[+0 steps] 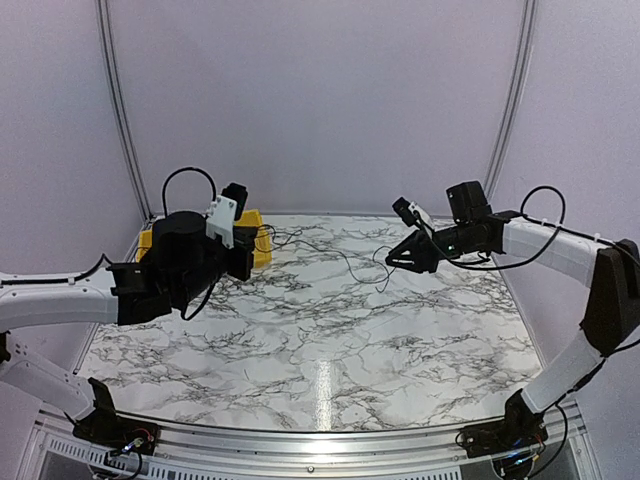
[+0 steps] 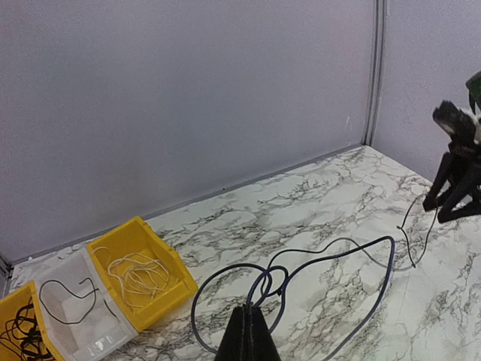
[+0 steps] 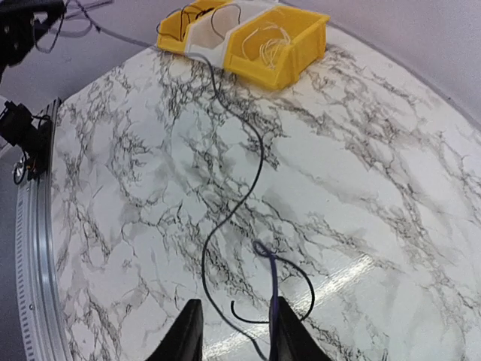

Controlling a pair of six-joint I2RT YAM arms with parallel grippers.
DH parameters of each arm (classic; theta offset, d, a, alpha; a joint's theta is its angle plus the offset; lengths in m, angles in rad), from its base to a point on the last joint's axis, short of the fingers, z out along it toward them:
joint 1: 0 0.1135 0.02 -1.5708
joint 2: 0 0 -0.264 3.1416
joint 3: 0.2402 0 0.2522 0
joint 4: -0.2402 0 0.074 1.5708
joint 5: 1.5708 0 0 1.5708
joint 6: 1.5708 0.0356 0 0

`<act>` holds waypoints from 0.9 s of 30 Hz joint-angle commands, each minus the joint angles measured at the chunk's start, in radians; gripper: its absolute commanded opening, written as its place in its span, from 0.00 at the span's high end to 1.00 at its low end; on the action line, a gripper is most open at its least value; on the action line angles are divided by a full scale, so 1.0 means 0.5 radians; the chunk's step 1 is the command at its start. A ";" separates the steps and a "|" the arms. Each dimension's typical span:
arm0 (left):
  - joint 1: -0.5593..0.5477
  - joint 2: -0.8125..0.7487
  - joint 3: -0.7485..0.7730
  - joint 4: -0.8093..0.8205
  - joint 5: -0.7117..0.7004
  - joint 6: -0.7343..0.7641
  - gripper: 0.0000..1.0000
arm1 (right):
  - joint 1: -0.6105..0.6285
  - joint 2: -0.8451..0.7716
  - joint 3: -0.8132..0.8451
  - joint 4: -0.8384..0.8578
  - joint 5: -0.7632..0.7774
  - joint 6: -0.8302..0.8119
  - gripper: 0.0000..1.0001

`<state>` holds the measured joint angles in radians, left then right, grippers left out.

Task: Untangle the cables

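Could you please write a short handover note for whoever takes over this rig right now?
Left pincer: shut on the long black cable, right at its loops.
Right pincer: open, with that cable's other end lying between its fingers; contact unclear.
The cable stretches across the table between both arms.
Done: white cable in the yellow bin, lone black cable in the white bin, black bundle in the second yellow bin.
Left: probably open out the loops by the left pincer, then bin this cable.
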<state>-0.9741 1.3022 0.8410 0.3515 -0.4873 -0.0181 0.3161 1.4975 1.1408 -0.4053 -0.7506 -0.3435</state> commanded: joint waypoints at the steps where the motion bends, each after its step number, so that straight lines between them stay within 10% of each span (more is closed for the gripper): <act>1: 0.185 -0.097 0.232 -0.359 0.075 0.024 1.00 | 0.020 0.087 0.122 -0.115 -0.150 -0.060 0.64; 8: 0.434 -0.103 0.577 -0.665 0.195 0.099 1.00 | 0.021 0.094 -0.056 -0.100 -0.213 -0.180 0.47; 27: 0.798 0.157 1.531 -0.984 0.223 0.317 1.00 | 0.021 0.168 -0.192 -0.076 -0.031 -0.336 0.48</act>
<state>-0.5888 1.3582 1.5146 -0.1040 -0.3748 0.0902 0.3264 1.5692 1.0447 -0.4427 -0.7818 -0.4873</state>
